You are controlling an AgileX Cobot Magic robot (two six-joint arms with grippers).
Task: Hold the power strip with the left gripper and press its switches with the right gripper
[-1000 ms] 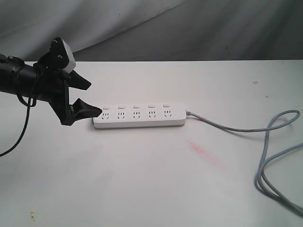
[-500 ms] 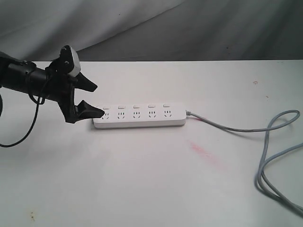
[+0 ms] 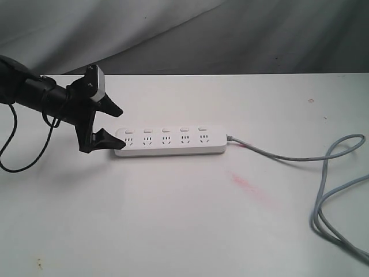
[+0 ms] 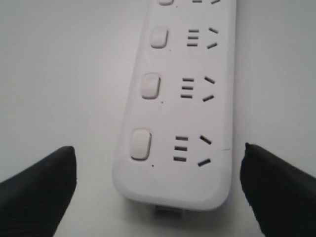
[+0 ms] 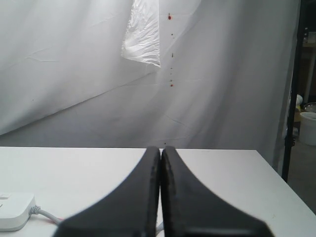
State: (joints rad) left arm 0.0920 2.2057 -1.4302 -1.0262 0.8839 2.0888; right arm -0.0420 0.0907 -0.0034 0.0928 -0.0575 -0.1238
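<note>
On the left of the exterior view, the left gripper hangs with its fingers spread, straddling the end of the power strip away from the cord. The strip lies flat on the white table. The right gripper does not show here.

From the left wrist, both fingers flank the power strip's rounded end, clear of it on either side, with the first of the switches just ahead. A good hold likely means closing evenly on the side walls and leaving the rockers uncovered.

From the right wrist, the right gripper has its fingers pressed together on nothing, well apart from the strip's cord end. Closed tips should suit a narrow, single-rocker press.
</note>
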